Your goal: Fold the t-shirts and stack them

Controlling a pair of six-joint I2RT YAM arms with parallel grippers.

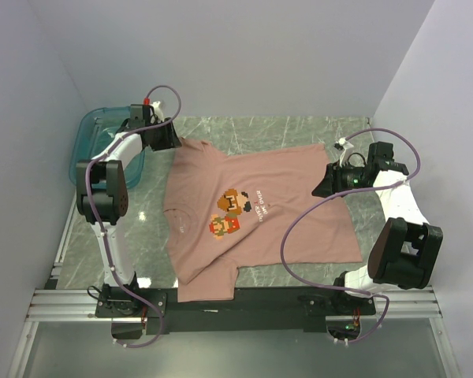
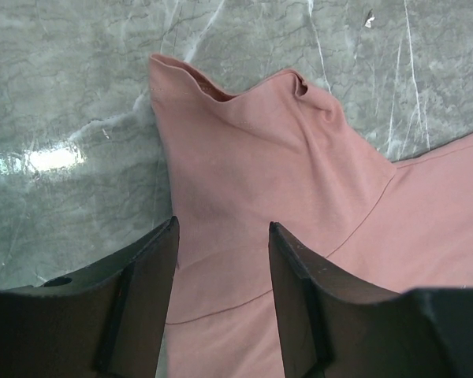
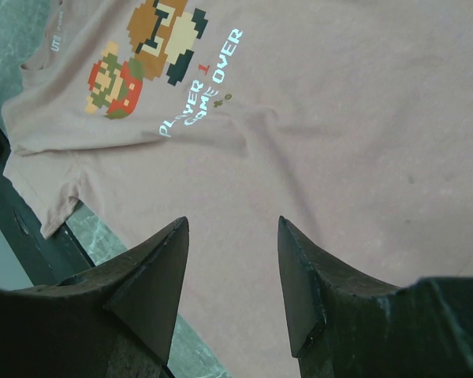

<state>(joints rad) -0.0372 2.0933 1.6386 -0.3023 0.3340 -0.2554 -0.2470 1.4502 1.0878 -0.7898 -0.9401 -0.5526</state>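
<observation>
The dusty-pink t-shirt (image 1: 252,220) lies spread flat, print up, in the middle of the marble table (image 1: 299,130). The left gripper (image 1: 175,142) hangs over its sleeve at ten o'clock, jaws apart and empty. The right gripper (image 1: 321,187) hovers at three o'clock, likewise parted.

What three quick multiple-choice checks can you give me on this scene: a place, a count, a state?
1. Where does the teal tray sit? A. near-right corner B. far-left corner C. middle
2. How many t-shirts lie on the table? A. two B. three C. one
3. The left gripper is: A. open over a sleeve B. shut on cloth C. shut, empty
Answers: B, it sits beyond the left arm; C, only one pink shirt shows, spread flat; A, its fingers stand apart, nothing pinched.
</observation>
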